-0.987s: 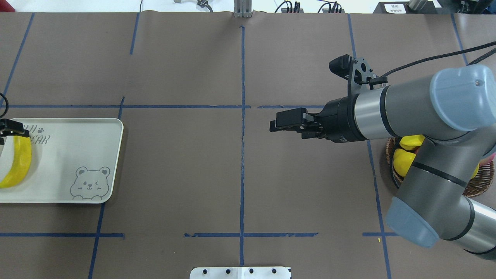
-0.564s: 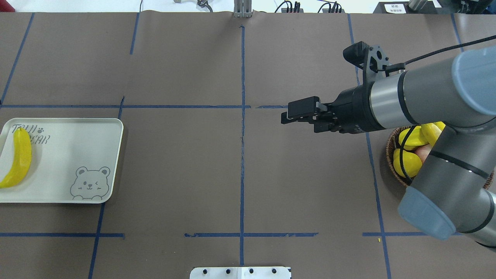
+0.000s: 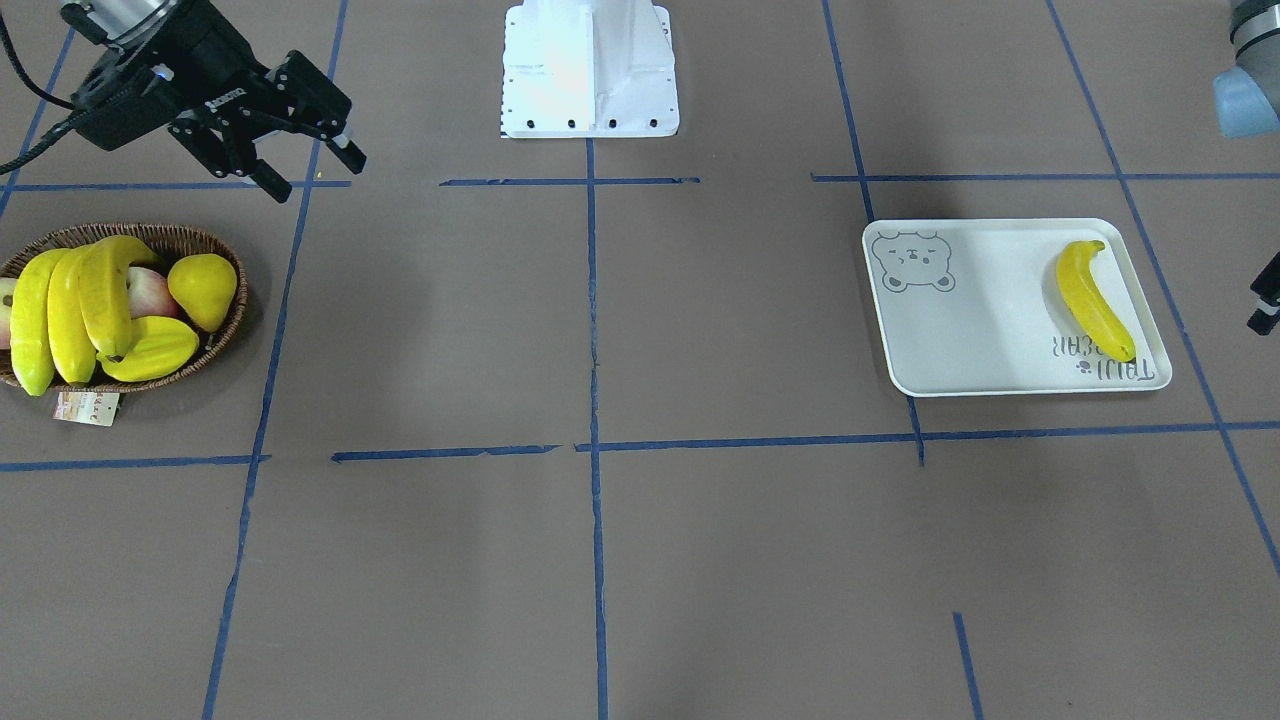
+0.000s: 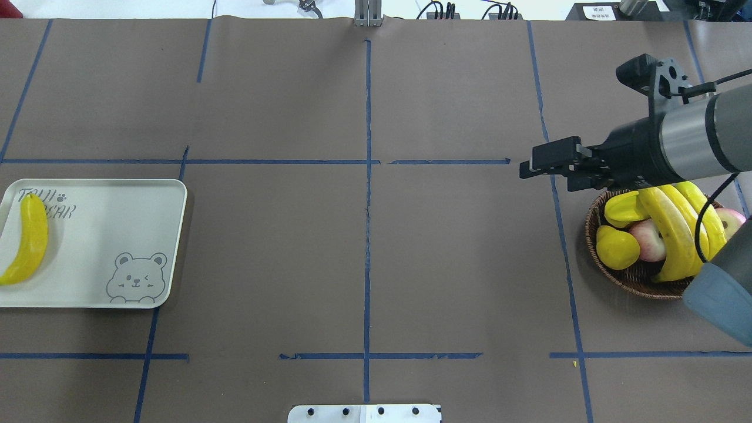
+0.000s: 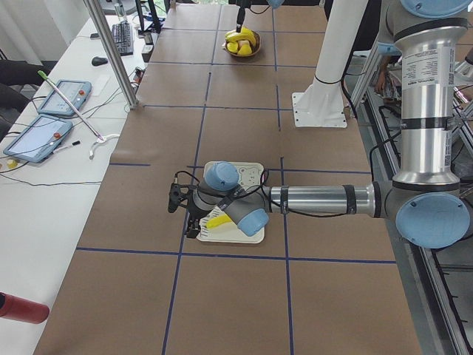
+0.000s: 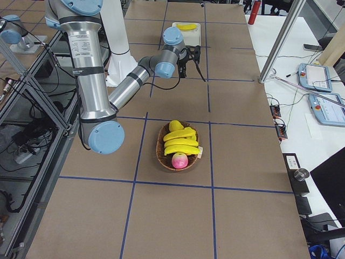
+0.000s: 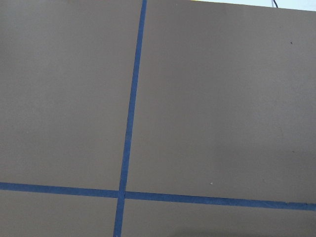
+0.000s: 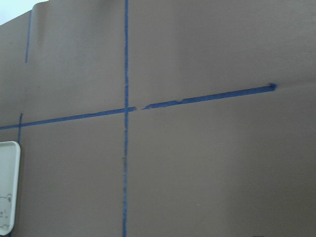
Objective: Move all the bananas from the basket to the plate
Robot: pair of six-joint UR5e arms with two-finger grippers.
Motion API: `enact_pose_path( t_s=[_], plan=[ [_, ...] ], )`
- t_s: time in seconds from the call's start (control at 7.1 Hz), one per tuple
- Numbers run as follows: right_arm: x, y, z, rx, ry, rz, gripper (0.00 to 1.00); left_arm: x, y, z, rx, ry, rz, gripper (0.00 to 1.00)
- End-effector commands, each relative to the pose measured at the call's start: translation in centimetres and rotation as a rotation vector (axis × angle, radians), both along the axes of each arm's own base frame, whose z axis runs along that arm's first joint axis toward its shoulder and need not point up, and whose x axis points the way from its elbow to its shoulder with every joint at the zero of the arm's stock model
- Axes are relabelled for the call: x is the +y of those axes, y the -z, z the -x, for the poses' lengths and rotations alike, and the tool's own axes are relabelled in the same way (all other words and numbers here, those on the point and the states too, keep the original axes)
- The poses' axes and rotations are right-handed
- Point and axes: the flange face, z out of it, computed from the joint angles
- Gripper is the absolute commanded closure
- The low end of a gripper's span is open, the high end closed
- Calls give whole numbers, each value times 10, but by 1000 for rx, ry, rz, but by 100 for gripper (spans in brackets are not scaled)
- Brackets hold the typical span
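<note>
Plate (image 4: 100, 235) lies at the table's (image 4: 264, 276) left end. One banana (image 4: 26, 238) lies on it along the outer edge, beside the grey lettering and well apart from the bear drawing (image 4: 136, 279).

Basket (image 3: 200, 238) sits at the table's right end. Three bananas (image 3: 68, 312) lie in it side by side, curved across the top of the other fruit. With them are a pear (image 3: 203, 290), a starfruit (image 3: 152, 350) and two apples (image 3: 150, 290). A paper tag (image 3: 85, 408) sticks out from the basket's rim.

Right pincer (image 3: 315, 172) hangs off the table near the basket, on the side toward the table's middle. Its jaws stand wide apart with nothing between them, and it touches no fruit. Its wrist camera sees blue tape lines (image 8: 126, 148) and a corner of the plate.

Left pincer (image 5: 191, 220) is by the plate's outer end, well above the table. Only the side view shows it clearly, and what may be its edge shows at the front view's border. Its jaws are wide open. Its wrist camera shows only table and tape.
</note>
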Motion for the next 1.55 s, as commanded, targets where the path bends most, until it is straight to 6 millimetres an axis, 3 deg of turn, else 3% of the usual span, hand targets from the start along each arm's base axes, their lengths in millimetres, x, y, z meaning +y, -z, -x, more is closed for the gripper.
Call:
enact_pose_path(
  t_s=[0.0,0.14,0.42,0.7,0.99,1.41],
  plan=[
    [18,-62,-26,98,49,-72,0,6,-1,0,26,-20,-41,0],
    [27,-88,-39,114,66,-113,0,11,8,-7,89,-85,-37,0],
    [17,-136,-84,158,114,-130,0,13,15,-9,118,-106,-46,0],
    [23,-190,-107,245,166,-177,0,12,14,-10,123,-102,-47,0],
    [14,-220,-103,279,167,-136,0,11,44,-26,257,-89,0,0],
    [8,-246,-87,327,177,-108,1,5,89,-91,405,-98,74,0]
  ],
)
